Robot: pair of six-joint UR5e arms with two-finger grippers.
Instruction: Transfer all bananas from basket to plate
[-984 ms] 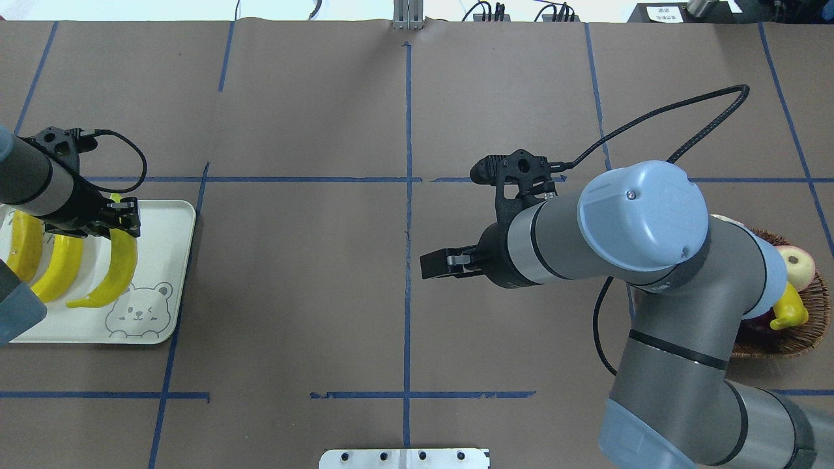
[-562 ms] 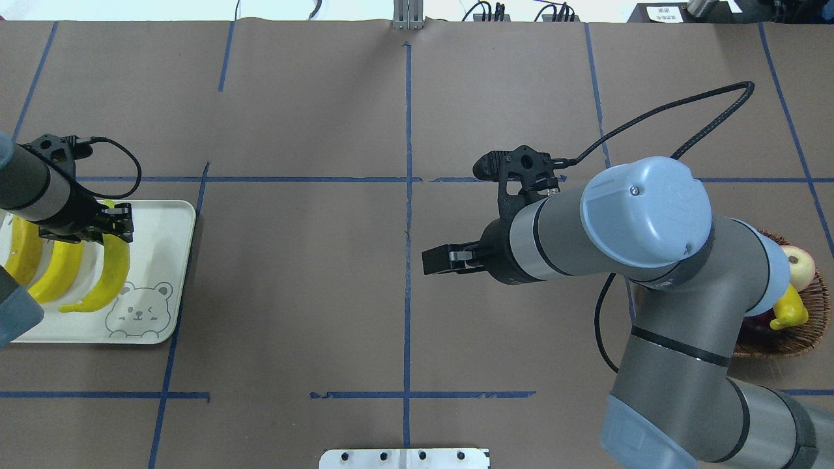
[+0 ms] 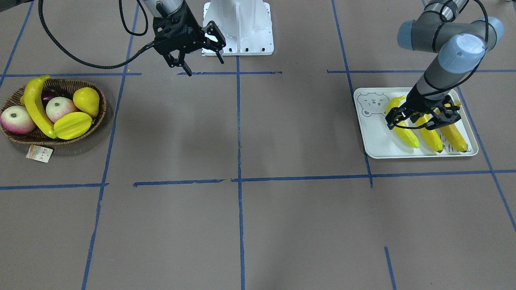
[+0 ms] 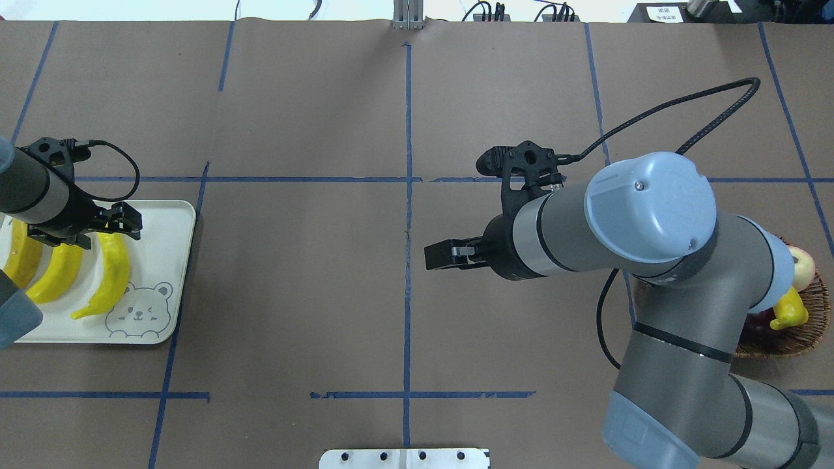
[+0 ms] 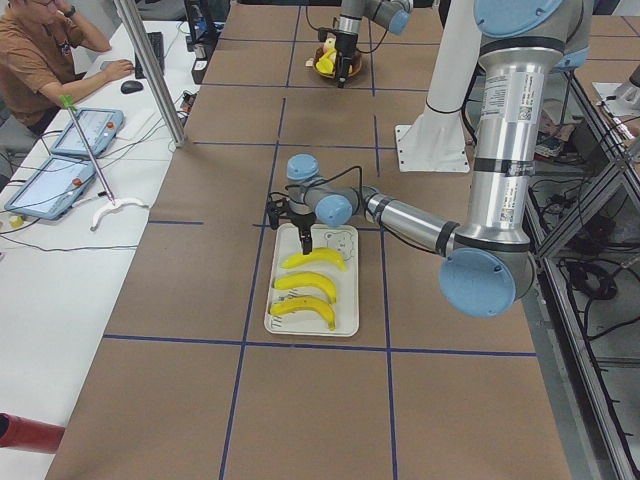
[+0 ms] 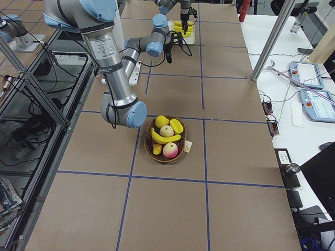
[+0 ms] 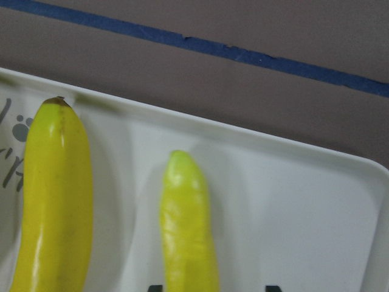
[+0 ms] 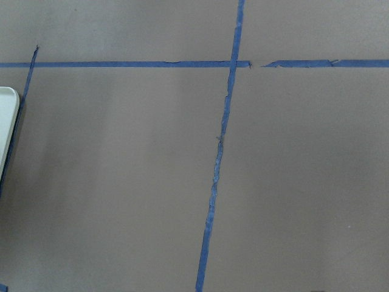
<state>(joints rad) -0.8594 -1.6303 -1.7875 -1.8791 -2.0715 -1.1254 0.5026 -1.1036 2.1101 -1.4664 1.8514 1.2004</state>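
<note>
Three yellow bananas lie side by side on the pale plate [image 4: 163, 221], which also shows in the front view [image 3: 375, 139]. The one nearest the bear print [image 4: 111, 273] lies just under my left gripper [image 4: 135, 223]. That gripper is open and hovers low over this banana's far end [image 7: 185, 225]. The other two bananas [image 3: 429, 137] [image 3: 453, 135] lie beside it. A fourth banana [image 3: 36, 106] lies in the wicker basket [image 3: 102, 108] at the far right end. My right gripper [image 3: 205, 67] is open and empty over the bare table middle [image 4: 431, 255].
The basket also holds an apple [image 3: 16, 120], a second apple [image 3: 60, 108], a ridged starfruit [image 3: 72, 125], a yellow pear-shaped fruit [image 3: 86, 101] and a dark fruit. A paper tag [image 3: 39, 153] lies beside it. My right arm's elbow [image 4: 651, 208] partly hides the basket from overhead.
My left gripper has lowered the third banana onto the plate and opened, letting it go. My right arm has drifted slightly to the right.
</note>
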